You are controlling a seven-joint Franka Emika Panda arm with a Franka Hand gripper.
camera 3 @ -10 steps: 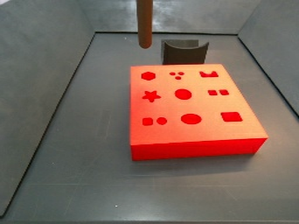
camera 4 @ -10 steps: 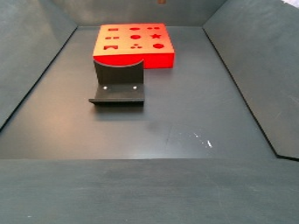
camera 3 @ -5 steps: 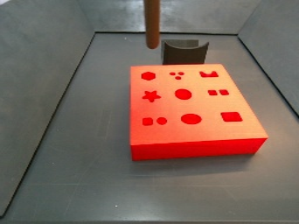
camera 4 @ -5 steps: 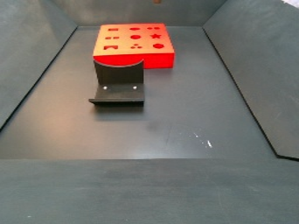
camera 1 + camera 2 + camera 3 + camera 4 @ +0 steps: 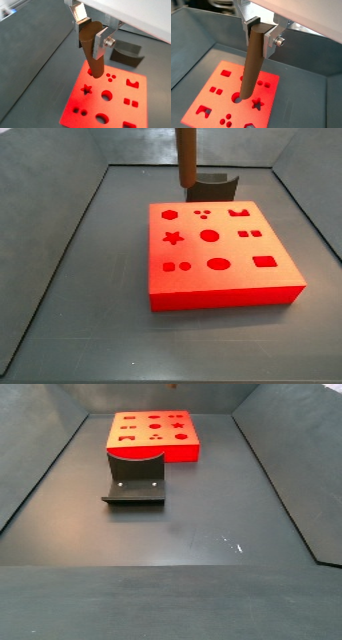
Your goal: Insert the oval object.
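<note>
The gripper [image 5: 92, 31] points straight down, its flat silver fingers [image 5: 271, 40] with dark pads clamped on the upper end of the long brown oval peg [image 5: 251, 65], which hangs vertically below them.

The dark floor [image 5: 201, 524] carries the red block [image 5: 155, 434] and the fixture [image 5: 135, 477].

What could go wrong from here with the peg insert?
1. The gripper clamps only the top end of the long brown peg, so a touch at the free tip could tilt it between the fingers.
2. The red block has many differently shaped holes close together; the tip could come down on the wrong one or on a rim.
3. In a side view the peg hangs near the dark fixture; a sideways move lower down could clip it.
</note>
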